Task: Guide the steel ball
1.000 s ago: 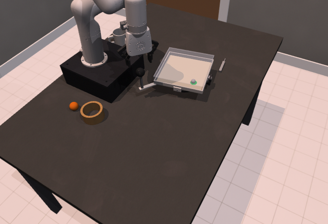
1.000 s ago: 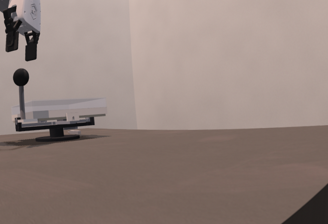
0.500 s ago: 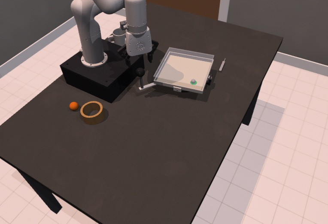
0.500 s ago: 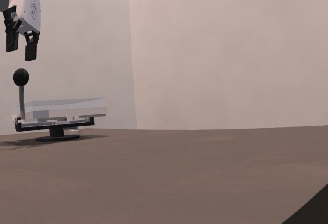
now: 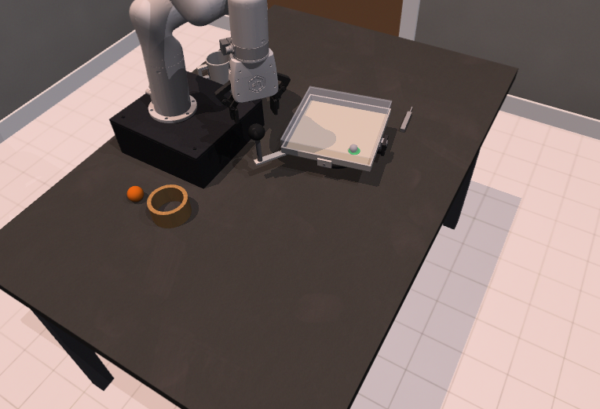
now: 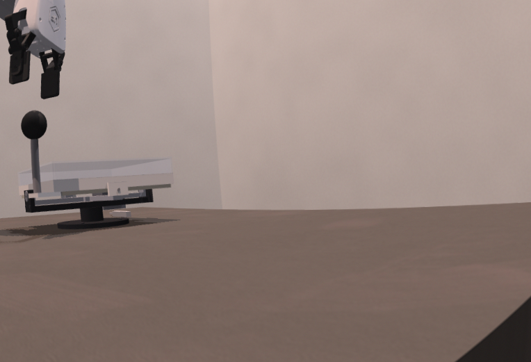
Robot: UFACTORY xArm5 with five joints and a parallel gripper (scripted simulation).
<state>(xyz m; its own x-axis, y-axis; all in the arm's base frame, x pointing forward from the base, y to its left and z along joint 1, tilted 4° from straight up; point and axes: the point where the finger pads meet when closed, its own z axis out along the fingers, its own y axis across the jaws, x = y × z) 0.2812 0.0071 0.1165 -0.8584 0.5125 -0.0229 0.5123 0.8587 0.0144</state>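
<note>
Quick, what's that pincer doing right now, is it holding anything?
Pincer: open wide and holding nothing, hanging above the black knob without touching it.

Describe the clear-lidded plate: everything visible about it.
The plate is a square tray with a tan floor, low pale walls and a transparent lid. It looks level, carried in a black frame on a short pedestal with a round foot on the table. A steel ball rests on a green spot near one corner. A stick with a black knob rises beside one edge. The open claw hangs above the knob, apart from it.
</note>
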